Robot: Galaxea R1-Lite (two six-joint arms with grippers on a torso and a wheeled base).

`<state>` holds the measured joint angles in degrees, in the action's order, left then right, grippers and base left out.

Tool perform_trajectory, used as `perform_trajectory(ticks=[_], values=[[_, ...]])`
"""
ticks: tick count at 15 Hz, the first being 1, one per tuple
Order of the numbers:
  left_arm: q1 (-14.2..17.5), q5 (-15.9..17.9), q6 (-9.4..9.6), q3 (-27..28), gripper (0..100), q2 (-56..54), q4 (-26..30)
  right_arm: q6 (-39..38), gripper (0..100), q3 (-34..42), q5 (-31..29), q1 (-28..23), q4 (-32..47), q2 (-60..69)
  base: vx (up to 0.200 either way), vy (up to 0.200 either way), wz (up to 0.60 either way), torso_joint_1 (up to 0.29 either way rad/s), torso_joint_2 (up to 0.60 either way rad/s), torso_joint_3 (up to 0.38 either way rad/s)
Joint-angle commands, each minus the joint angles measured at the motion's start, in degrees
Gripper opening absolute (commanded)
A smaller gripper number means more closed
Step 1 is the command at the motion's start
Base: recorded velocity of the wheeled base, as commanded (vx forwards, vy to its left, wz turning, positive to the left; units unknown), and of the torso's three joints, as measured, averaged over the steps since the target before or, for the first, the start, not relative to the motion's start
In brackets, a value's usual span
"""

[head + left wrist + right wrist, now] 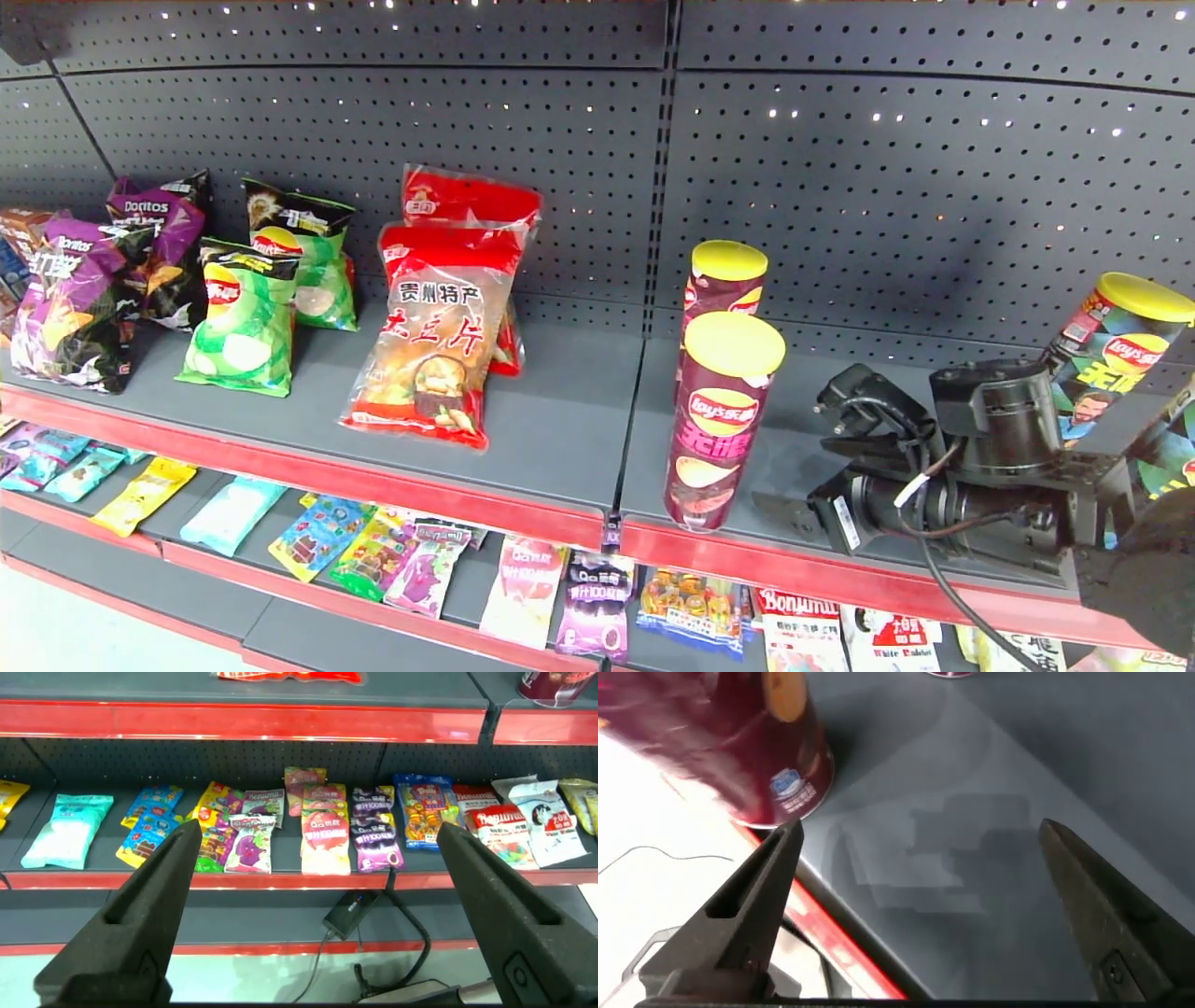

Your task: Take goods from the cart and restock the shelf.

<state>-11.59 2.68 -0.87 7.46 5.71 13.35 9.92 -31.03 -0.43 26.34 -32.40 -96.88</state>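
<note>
Two maroon chip cans with yellow lids stand upright on the grey shelf (pixel 560 420). The front can (pixel 724 420) is near the red front edge and the back can (pixel 724 275) is right behind it. My right gripper (pixel 803 478) hovers low over the shelf just right of the front can, open, with nothing between its fingers. In the right wrist view that can (pixel 757 747) stands just beyond one fingertip of the right gripper (pixel 920 829), over bare shelf (pixel 990 784). My left gripper (pixel 318 829) is open and holds nothing, facing the lower shelf (pixel 280 882).
A blue-green chip can (pixel 1116 350) leans at the far right behind my right arm. Red snack bags (pixel 439 345) lie mid-shelf, with green (pixel 247 322) and purple chip bags (pixel 79 299) to the left. Candy packs (pixel 327 831) line the lower shelf. A black cable (pixel 374 915) hangs below it.
</note>
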Motion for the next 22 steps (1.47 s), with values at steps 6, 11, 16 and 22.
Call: perform_trajectory(ticks=[6,11,16,22], values=[[-0.01,-0.05,-0.10,0.01,100,0.10,0.01,-0.17,100,-1.76,-0.54,0.02,0.06,-2.79,0.000,0.000,0.00,0.000,0.00,0.000],[-0.01,-0.05,-0.01,0.01,100,0.10,0.01,-0.26,100,-2.20,-0.54,0.11,0.06,-2.88,0.000,0.000,0.00,0.000,0.00,0.000],[-0.01,0.04,-0.01,0.01,100,0.10,0.01,-0.87,100,-2.72,-0.45,0.55,0.06,-3.14,0.000,0.000,0.00,0.000,0.00,0.000],[-0.01,-0.05,-0.01,0.01,100,0.10,-0.08,-1.40,100,-3.08,-0.45,1.25,0.06,-3.40,0.000,0.000,0.00,0.000,0.00,0.000]])
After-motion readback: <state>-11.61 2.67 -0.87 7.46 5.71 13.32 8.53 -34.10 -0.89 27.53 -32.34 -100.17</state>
